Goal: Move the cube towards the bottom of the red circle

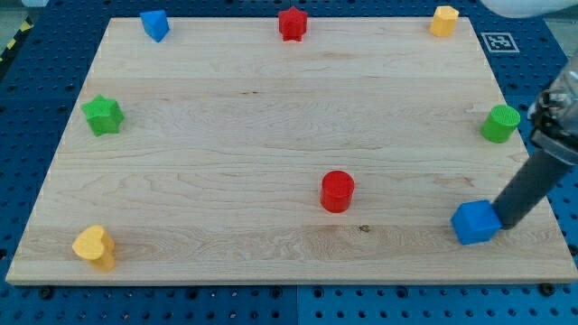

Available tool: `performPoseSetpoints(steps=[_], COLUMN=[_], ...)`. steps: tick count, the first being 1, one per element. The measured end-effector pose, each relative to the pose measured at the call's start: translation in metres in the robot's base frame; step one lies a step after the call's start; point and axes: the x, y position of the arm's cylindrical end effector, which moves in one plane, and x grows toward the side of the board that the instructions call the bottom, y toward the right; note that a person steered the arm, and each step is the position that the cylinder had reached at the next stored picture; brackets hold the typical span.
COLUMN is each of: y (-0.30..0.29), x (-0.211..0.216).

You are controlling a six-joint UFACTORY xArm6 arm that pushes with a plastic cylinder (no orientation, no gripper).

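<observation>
My tip [502, 223] has no fingers to open or close; it touches the blue cube's [475, 222] right side. The dark rod slants up toward the view's right edge. The cube sits near the wooden board's [271, 135] bottom right corner, well right of the red cylinder [337, 191].

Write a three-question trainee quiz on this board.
1. True or false: my tip is at the view's right of the blue cube.
2. Which block lies nearest the red cylinder? A) green star B) blue cube C) yellow heart
3. Fill in: the block at the top middle is a red ____.

Key: 1 true; 2 B; 3 star.
</observation>
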Motion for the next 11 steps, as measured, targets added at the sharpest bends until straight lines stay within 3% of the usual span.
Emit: performPoseSetpoints(steps=[11], y=[-0.129], x=[0.028])
